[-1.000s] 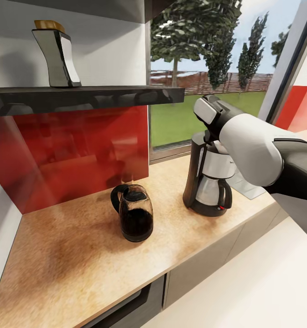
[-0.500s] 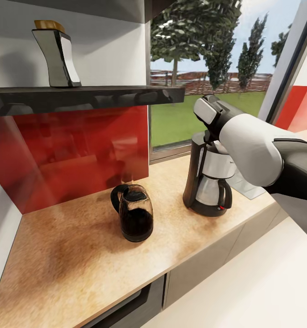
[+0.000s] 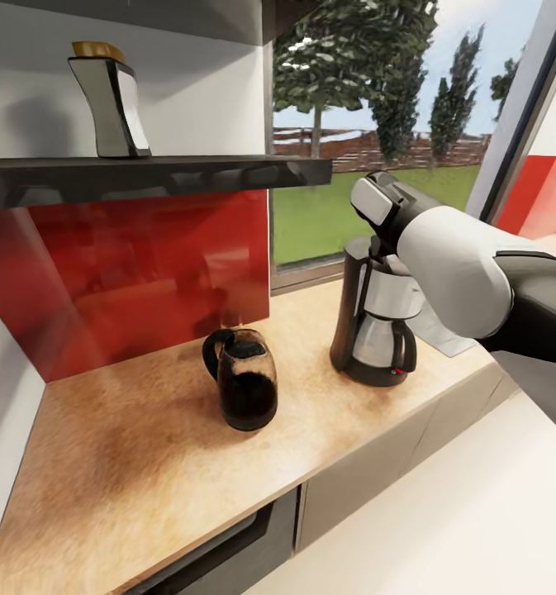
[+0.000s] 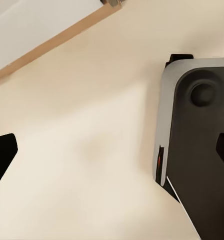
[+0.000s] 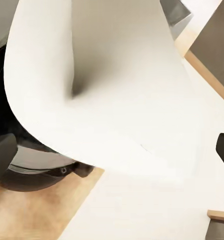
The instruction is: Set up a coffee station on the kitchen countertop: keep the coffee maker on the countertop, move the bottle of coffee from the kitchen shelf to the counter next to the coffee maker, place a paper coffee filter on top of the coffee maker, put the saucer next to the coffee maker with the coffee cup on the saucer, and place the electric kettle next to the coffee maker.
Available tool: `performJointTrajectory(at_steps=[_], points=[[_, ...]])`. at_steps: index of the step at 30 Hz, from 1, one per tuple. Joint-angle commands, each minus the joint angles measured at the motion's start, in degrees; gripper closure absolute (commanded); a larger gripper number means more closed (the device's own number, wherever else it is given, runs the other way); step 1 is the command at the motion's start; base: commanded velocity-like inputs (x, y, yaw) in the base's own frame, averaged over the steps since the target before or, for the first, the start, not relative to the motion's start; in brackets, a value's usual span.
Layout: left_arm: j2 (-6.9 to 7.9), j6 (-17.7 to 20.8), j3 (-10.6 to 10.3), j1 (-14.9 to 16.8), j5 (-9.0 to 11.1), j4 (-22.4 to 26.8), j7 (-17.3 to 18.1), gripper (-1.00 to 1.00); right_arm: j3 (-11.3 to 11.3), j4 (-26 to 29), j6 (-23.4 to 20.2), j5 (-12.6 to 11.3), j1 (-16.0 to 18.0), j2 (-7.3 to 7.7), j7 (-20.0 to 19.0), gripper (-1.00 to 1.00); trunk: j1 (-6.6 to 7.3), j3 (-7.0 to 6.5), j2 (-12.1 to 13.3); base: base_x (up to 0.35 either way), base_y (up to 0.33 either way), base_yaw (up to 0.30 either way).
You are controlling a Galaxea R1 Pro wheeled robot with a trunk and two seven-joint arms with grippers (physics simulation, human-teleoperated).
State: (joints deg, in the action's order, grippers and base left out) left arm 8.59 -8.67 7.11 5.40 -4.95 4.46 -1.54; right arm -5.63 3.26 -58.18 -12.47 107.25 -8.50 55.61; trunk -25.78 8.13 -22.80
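Compared with a second before, the whole head view had shifted slightly, a move of the camera and not of the things; the right arm (image 3: 468, 273) held the same place in the picture.

The desk (image 3: 145, 463) was a speckled tan slab running from the corner at the left to the window at the right, with broad bare room in front of and to the left of the appliances and a straight front edge above dark cabinets. Above it a dark shelf (image 3: 154, 175) crossed the red backsplash (image 3: 145, 273).

The coffee maker (image 3: 375, 322), black with a silver carafe, stood upright on the desk by the window, its top partly hidden by the right arm. The paper coffee filter (image 5: 112, 85), a curled white sheet, hung above it in the right wrist view; I cannot tell whether the right end effector was clamped on it. The electric kettle (image 3: 243, 380), dark glass with a black handle, stood to the left of the coffee maker, apart from it. The bottle of coffee (image 3: 112, 99), silver with a tan cap, stood upright on the shelf.

The left end effector (image 4: 112, 150) was spread apart over pale floor.
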Motion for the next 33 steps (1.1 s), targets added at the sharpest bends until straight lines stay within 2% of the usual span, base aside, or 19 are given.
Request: performJointTrajectory(at_steps=[1, 10, 33], points=[[0.00, -0.2, 0.4, 0.0, -0.5, -0.1, -0.1, -1.00, -0.4, 0.1, -0.1, -0.2, 0.0, -0.02, 0.6, -1.00, 0.00, 0.12, -0.1, -0.255, 0.000, 0.000], [-0.09, -0.2, 0.4, 0.0, -0.5, 0.0, -0.2, -1.00, -0.4, 0.1, -0.1, -0.2, 0.0, -0.02, 0.6, -1.00, 0.00, 0.12, -0.1, -0.296, 0.043, 0.000], [-0.24, -0.3, 0.5, 0.0, -0.5, 0.0, -0.2, -1.00, -0.4, 0.0, -0.1, -0.2, -0.4, 0.03, 0.6, -1.00, 0.00, 0.12, -0.1, -0.310, 0.142, 0.000]])
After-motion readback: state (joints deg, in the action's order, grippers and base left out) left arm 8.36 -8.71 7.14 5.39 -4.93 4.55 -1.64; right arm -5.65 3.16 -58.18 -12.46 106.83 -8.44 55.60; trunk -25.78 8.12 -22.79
